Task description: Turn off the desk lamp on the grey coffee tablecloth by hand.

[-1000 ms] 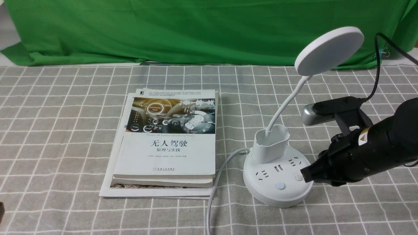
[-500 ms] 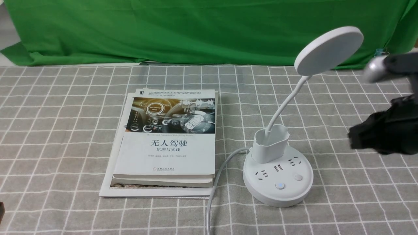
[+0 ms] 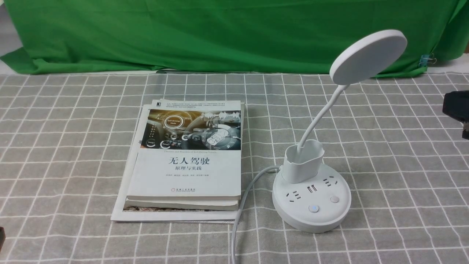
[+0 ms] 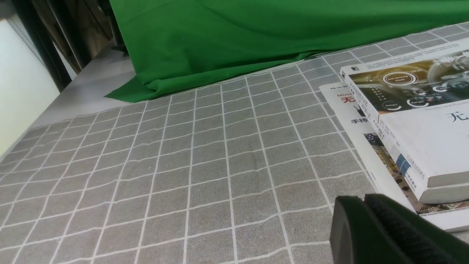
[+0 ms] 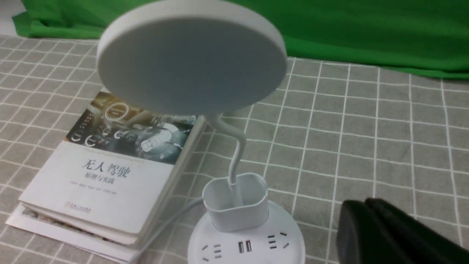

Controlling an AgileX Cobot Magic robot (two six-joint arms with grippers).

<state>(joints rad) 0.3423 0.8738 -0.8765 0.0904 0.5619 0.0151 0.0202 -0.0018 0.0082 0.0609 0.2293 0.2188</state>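
Lamp [image 3: 312, 198] unlit, press judged done; right gripper [image 5: 366, 223] closed, empty, well clear; retreat next.

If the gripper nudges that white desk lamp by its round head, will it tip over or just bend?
The desk lamp would probably flex first: its thin neck is curved, so it looks bendable. The wide round base sits flat on the grey coffee tablecloth, so tipping seems unlikely. It might slide, with its cord lying slack.

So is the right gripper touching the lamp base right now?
No, in the front view the right gripper sits at the far right edge, well clear of the desk lamp, with bare grey coffee tablecloth between them.
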